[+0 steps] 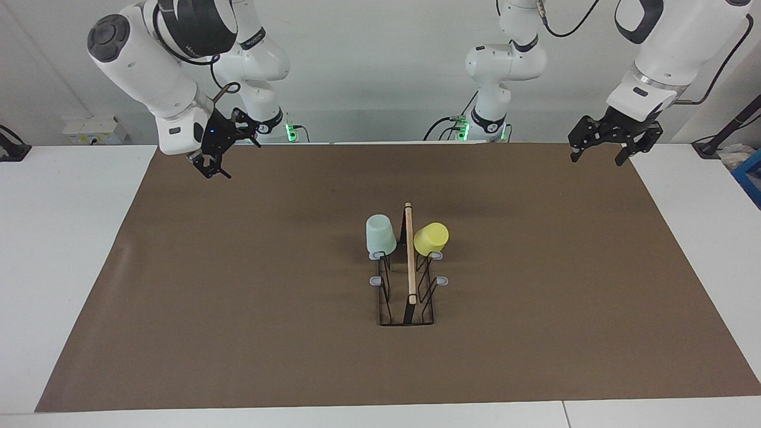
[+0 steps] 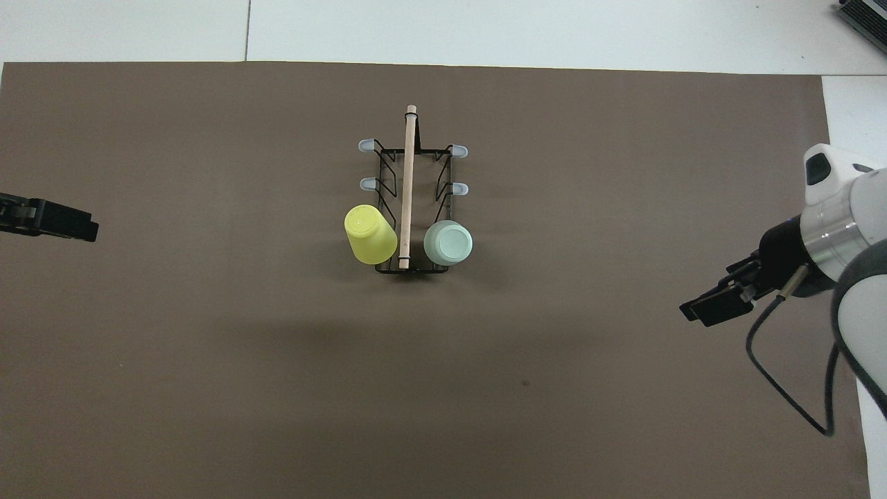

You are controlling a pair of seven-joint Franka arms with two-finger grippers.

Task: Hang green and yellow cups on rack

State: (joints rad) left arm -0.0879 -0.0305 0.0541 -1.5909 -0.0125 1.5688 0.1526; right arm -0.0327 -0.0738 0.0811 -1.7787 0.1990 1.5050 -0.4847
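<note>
Brown paper covers the worktop (image 1: 178,297). The right tool (image 1: 217,156) hangs released and empty over the right arm's end. At the middle, the pale mint green plastic cup (image 1: 380,235) and bright yellow plastic cup (image 1: 431,238) sit upturned on the black wire rack's (image 1: 407,297) pegs nearest the robots. The left tool (image 1: 612,142) hangs released over the left arm's end.

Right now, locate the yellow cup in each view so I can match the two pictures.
Facing view: the yellow cup hangs on the rack, at the rack's end nearer the robots, right of the wooden rod in the picture.
Overhead view: the yellow cup is left of the rod, at the rack's lower end.
Shared landmark: the rod, with the green cup across it.
</note>
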